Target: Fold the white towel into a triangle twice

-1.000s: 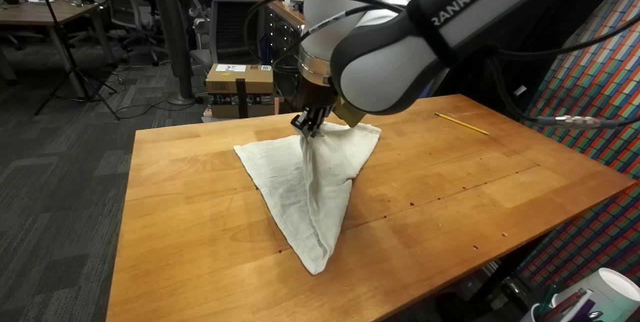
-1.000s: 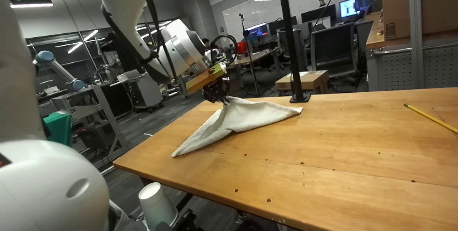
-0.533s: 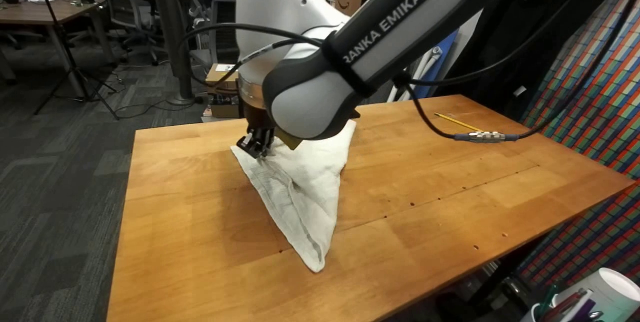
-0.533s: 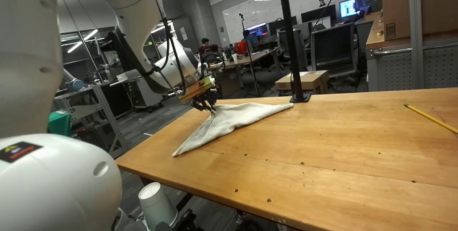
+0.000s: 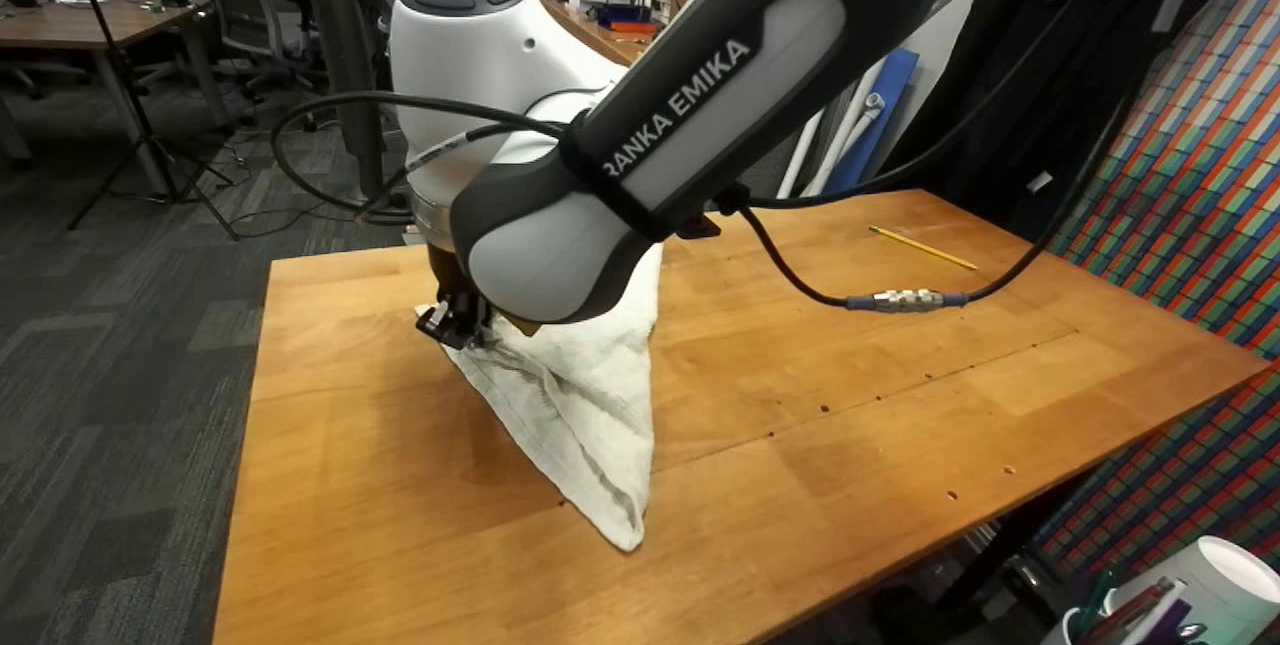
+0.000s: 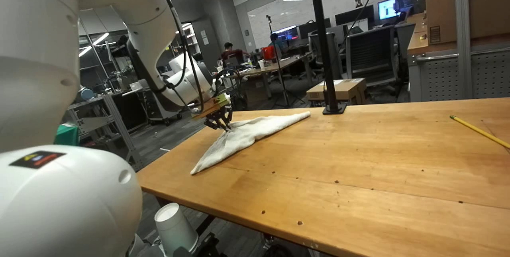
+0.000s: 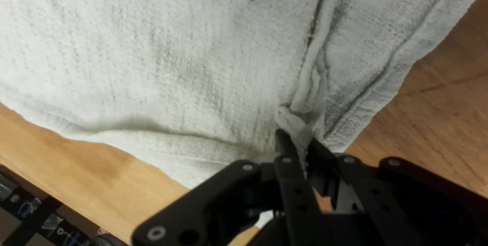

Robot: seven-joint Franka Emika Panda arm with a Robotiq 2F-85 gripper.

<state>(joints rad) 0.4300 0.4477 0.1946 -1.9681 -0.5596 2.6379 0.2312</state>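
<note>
The white towel (image 5: 600, 395) lies on the wooden table as a roughly triangular, creased shape in both exterior views. It also shows in an exterior view (image 6: 251, 131) and fills most of the wrist view (image 7: 171, 47). My gripper (image 5: 478, 341) is at the towel's left edge, low over the table; it also shows in an exterior view (image 6: 227, 128). In the wrist view the gripper (image 7: 297, 143) is shut on a bunched bit of towel, with cloth pinched between the fingertips. A raised fold runs away from the pinch. The arm hides part of the towel's far side in an exterior view.
A yellow pencil (image 5: 922, 247) lies on the table (image 5: 800, 485). A black pole (image 6: 322, 42) stands at the table's far edge, near the towel's tip. A white cup (image 6: 175, 225) stands below the table's near edge. A cardboard box (image 6: 342, 89) is behind the table.
The gripper has moved left and lower across the towel with the pinched cloth. The raised peak has flattened, and the towel's far corner has been dragged along the same way.
</note>
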